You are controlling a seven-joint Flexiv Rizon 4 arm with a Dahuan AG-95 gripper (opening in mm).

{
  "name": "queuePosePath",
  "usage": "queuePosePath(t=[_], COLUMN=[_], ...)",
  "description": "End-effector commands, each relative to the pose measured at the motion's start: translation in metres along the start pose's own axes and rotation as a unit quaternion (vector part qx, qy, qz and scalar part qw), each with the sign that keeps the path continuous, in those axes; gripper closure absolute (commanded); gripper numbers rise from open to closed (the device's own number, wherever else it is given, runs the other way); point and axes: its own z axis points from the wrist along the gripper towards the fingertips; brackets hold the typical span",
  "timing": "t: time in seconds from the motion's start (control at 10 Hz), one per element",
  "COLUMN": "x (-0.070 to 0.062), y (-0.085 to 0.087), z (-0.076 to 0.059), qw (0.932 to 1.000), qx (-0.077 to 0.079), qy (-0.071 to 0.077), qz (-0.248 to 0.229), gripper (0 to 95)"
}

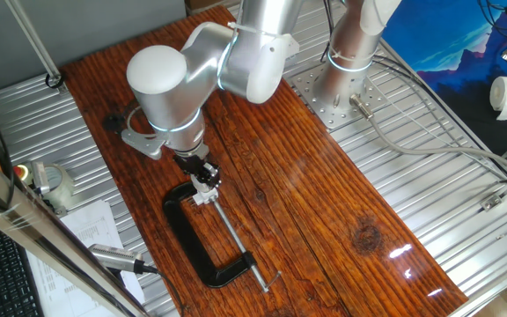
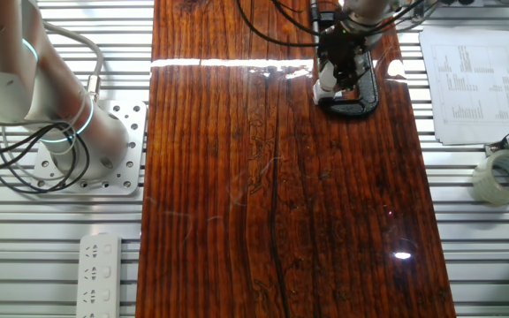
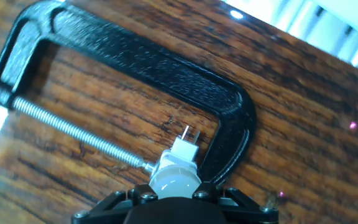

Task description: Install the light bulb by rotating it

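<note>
On the wooden table: a black C-clamp (image 1: 202, 249) is lying flat, its threaded screw (image 3: 73, 132) running across the open side toward a small white socket block (image 3: 181, 151).
Left of the table: a printed sheet (image 1: 91, 231) is lying on the metal frame; its writing is too small to read.
Light bulb: the light bulb (image 3: 174, 182) is sitting at the bottom edge of the hand view, its pale rounded head facing the camera and its long axis running away from the hand into the socket block, just inside the clamp's bend.
Gripper: the gripper (image 3: 174, 198) is reaching down over the clamp's end; its black fingers (image 3: 129, 200) are flanking the bulb's head on both sides, seemingly pinching it, though the contact itself is lying below the frame edge.
Right of the table, seen from the other side: a roll of tape (image 2: 503, 177) and the same printed sheet (image 2: 468, 84) are resting on the frame, text unreadable.
Lettering: no brand is legible.
</note>
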Motion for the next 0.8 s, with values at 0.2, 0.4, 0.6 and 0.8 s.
queuePosePath(t=[0.2,0.4,0.6,0.8], x=[0.0008,0.0008,0.0008,0.0008], y=[-0.0004,-0.0004,-0.0004,-0.0004], z=[-0.0003,-0.0003,-0.0003,-0.0003], qw=[0.9948,0.9902,0.9841,0.9731], qx=[-0.002,-0.003,-0.004,-0.009], qy=[-0.002,-0.001,0.001,0.002], qz=[0.102,0.139,0.177,0.23], gripper=[95.0,95.0,95.0,95.0])
